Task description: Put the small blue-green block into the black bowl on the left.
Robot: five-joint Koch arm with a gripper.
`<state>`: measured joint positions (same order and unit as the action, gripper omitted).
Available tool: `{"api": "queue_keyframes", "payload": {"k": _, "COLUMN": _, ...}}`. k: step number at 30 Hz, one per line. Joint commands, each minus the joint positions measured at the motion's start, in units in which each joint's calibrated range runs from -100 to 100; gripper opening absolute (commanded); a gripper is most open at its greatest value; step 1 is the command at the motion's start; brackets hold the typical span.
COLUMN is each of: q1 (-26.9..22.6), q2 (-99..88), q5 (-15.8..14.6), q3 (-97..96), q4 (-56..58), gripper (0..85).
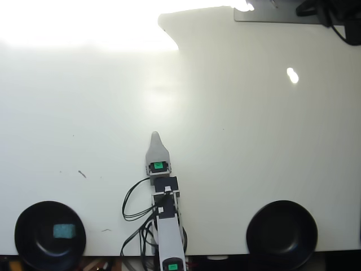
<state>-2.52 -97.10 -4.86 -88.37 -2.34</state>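
The small blue-green block point(64, 231) lies inside the black bowl point(28, 248) at the bottom left of the overhead view. A second, like black bowl point(282, 234) sits at the bottom right and looks empty. My arm reaches up from the bottom edge in the middle, between the two bowls. My gripper point(155, 135) points toward the far side of the table, well away from both bowls. Only one pointed grey tip shows, so the jaws lie one over the other. It holds nothing that I can see.
The white table point(237, 141) is glossy, with strong glare washing out its top left. Black cables point(135, 212) loop beside the arm. A dark object and cable point(333, 14) sit at the top right corner. Small dark marks point(82, 174) lie left of the arm.
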Motion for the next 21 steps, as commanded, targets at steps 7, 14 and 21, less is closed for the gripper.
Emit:
{"api": "queue_keyframes", "payload": {"k": 7, "q1": 0.7, "q2": -1.6, "q5": -0.6, "q3": -8.9, "q4": -9.4, "gripper": 47.0}}
{"api": "queue_keyframes", "payload": {"k": 14, "q1": 0.9, "q2": -1.4, "q5": -0.6, "q3": -10.6, "q4": -9.0, "gripper": 49.4}}
{"api": "queue_keyframes", "payload": {"k": 21, "q1": 1.8, "q2": -1.1, "q5": -0.6, "q3": -11.6, "q4": -7.3, "gripper": 49.5}}
